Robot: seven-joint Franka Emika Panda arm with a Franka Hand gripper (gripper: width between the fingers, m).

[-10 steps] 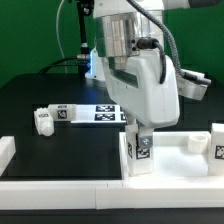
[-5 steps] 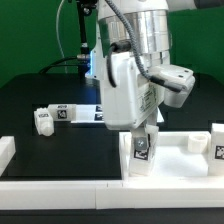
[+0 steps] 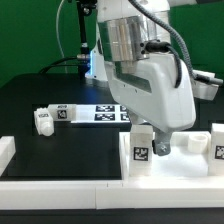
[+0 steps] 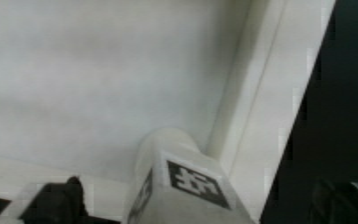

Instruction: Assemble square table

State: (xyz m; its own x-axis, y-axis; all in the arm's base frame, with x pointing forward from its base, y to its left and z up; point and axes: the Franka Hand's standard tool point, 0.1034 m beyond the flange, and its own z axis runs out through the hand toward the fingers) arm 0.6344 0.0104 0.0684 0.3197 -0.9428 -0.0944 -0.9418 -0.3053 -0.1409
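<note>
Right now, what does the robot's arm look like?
The arm is chunky, smooth and white, with a shiny silver round part and a grey cable looping beside it. Its hand ends in small dark fingers.

A Franka arm (image 3: pixel 128 40) fills the middle of the exterior view, its silver upper link standing at twelve o'clock. Its white-shelled wrist (image 3: pixel 150 95) slants down from there toward five o'clock. At the low end the gripper (image 3: pixel 160 147) points downward, with only its dark tips showing below the housing. In the wrist view two dark fingers show, blurred. The jaws stand wide apart.
</note>
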